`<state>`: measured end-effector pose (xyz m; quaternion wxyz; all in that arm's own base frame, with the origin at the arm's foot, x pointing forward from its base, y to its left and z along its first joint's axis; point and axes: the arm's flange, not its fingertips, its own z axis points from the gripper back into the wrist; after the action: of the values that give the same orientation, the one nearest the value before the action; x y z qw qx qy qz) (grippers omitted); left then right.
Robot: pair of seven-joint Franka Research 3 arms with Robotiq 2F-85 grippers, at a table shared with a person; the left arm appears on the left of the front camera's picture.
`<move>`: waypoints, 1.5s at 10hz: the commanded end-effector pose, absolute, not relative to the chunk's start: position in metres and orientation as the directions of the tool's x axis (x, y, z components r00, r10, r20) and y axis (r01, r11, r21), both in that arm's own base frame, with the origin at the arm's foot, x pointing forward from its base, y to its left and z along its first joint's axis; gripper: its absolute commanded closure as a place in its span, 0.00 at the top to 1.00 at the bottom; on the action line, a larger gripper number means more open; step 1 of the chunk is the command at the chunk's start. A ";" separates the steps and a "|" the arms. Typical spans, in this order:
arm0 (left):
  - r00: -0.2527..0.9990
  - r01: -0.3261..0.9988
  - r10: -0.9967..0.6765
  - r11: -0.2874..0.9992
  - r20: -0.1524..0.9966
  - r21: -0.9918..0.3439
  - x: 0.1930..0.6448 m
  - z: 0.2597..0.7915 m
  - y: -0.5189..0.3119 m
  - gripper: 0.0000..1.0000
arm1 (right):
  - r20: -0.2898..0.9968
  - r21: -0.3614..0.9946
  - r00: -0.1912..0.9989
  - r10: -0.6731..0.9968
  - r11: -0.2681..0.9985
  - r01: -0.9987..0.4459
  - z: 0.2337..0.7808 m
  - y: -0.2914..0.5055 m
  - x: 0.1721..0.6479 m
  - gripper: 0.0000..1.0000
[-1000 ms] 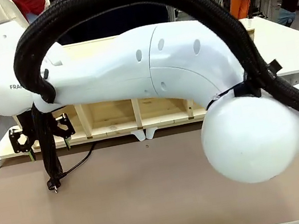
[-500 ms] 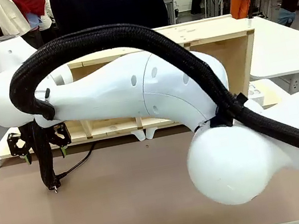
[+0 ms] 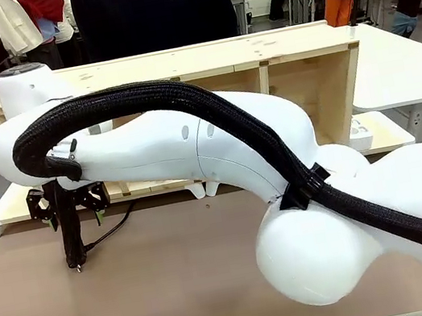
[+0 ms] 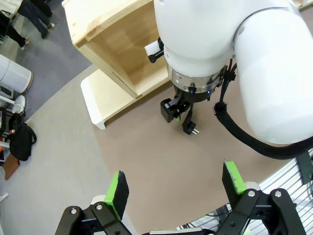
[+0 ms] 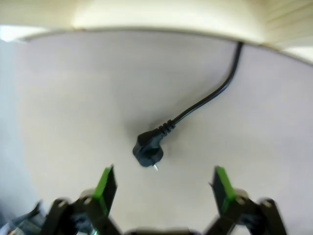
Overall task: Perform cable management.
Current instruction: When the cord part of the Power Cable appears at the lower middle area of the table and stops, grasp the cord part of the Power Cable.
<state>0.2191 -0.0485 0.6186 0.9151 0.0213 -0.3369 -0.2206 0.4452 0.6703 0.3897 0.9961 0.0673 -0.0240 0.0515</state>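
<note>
The right arm (image 3: 153, 156) reaches across the worktop (image 3: 178, 295) to its left end, in front of the wooden shelf (image 3: 297, 44); the right gripper (image 5: 163, 182) hangs over the plug (image 5: 146, 152), jaws spread wide and grasping nothing; seen down the wrist, the plug lies on the worktop between the two green pads, a little nearer one of them; the cable (image 5: 205, 100) runs from it in a loose curve to the foot of the shelf and goes out of sight there. The left gripper (image 4: 175, 182) sits high up and well apart from all this, likewise released and empty. I'd judge this to be the approach to a first pick, with the plug end not yet taken; the next move calls for coming straight down, centring the plug between the pads, and closing on its body rather than the thin cord, which could slip out.
</note>
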 end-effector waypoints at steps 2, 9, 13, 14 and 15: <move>0.677 0.377 -0.399 0.910 0.619 0.174 0.220 0.617 -0.050 1.00 | 0.047 0.130 0.996 0.079 0.988 -0.085 0.408 0.725 0.475 1.00; 0.677 0.377 -0.399 0.910 0.619 0.174 0.220 0.617 -0.050 1.00 | 0.021 0.116 0.991 0.134 0.984 -0.135 0.376 0.685 0.447 1.00; 0.677 0.377 -0.399 0.910 0.619 0.174 0.220 0.617 -0.050 1.00 | 0.022 0.063 0.979 0.204 0.977 -0.205 0.364 0.709 0.450 1.00; 0.677 0.377 -0.399 0.910 0.619 0.174 0.220 0.617 -0.050 1.00 | 0.024 0.062 0.979 0.201 0.977 -0.202 0.364 0.708 0.450 1.00; 0.677 0.377 -0.399 0.910 0.619 0.174 0.220 0.617 -0.050 1.00 | 0.029 0.061 0.980 0.197 0.978 -0.199 0.364 0.709 0.452 1.00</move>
<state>0.2191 -0.0485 0.6186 0.9151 0.0213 -0.3369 -0.2206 0.4300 0.6792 0.3540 0.9944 0.0380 -0.0104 0.0984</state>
